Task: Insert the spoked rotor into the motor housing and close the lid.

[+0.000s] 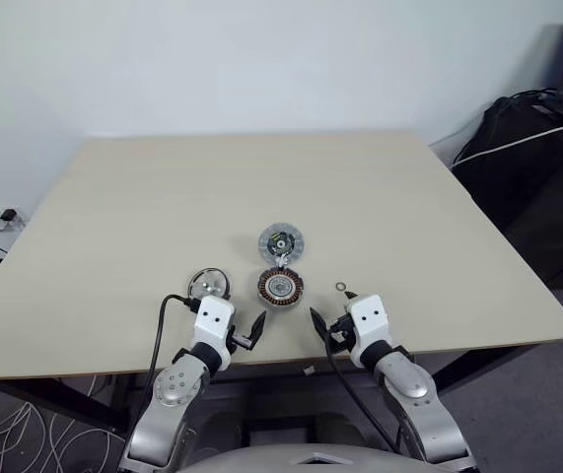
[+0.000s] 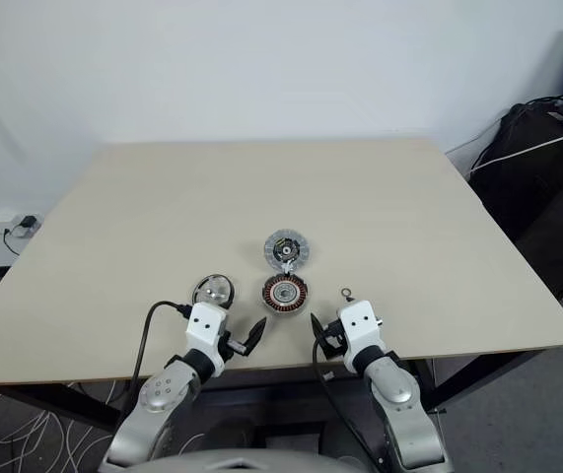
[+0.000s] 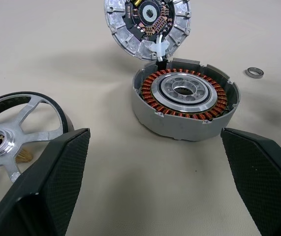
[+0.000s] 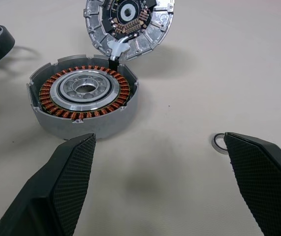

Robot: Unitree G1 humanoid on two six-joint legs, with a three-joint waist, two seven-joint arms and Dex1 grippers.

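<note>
The motor housing [image 3: 185, 102] sits near the front edge of the pale bench [image 1: 143, 207], roughly midway between the two grippers, and serves as the reference for everything else. It is a round, shallow grey metal cup with a notched rim; inside it a ring of brown-copper windings circles a bright silvery centre with a hole through its middle. The lid [image 3: 147, 25] lies just behind the housing, on the side away from the robot, its edge meeting the housing's rim, and a short white-and-black lead runs between the two. It is a flat silver-grey disc with ribbed segments around its edge, turned so that its dark centre with small coppery parts faces up. The spoked rotor [image 3: 13, 140] lies flat on the bench to the left of the housing, apart from it: a wheel-like ring with a dark rim, shiny silver spokes and a hub with a brassy centre. A small metal ring [image 4: 220, 143] lies on the bench to the right of the housing, also apart from it. The left gripper [image 1: 252, 328] hovers in front of the housing and a little to its left, its black fingers [image 3: 56, 172] spread wide and holding nothing. The right gripper [image 1: 322, 326] hovers in front and to the right, its fingers [image 4: 69, 172] likewise wide apart and empty.
</note>
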